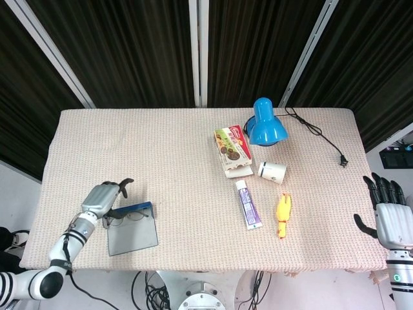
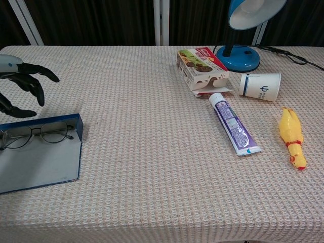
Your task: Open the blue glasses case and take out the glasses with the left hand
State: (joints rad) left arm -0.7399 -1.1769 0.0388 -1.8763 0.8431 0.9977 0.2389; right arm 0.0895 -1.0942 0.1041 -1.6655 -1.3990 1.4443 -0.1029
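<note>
2 hands empty: left hand (image 2: 20,86) fingers spread, hovering just behind open blue glasses case (image 2: 40,162) with glasses (image 2: 35,134) inside; right hand (image 1: 389,216) open off table (image 1: 161,148) edge.

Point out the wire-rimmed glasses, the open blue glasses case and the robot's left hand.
wire-rimmed glasses (image 2: 38,133): chest view, on the bridge.
open blue glasses case (image 2: 43,162): chest view, on its grey lining.
left hand (image 2: 17,83): chest view, on its dark fingers.

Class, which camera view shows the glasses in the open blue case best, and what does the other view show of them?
The chest view: the glasses lie large and unobstructed in the open blue case, frame and lenses clear. The head view shows them small from above, beside the left hand, with details hard to read.
</note>
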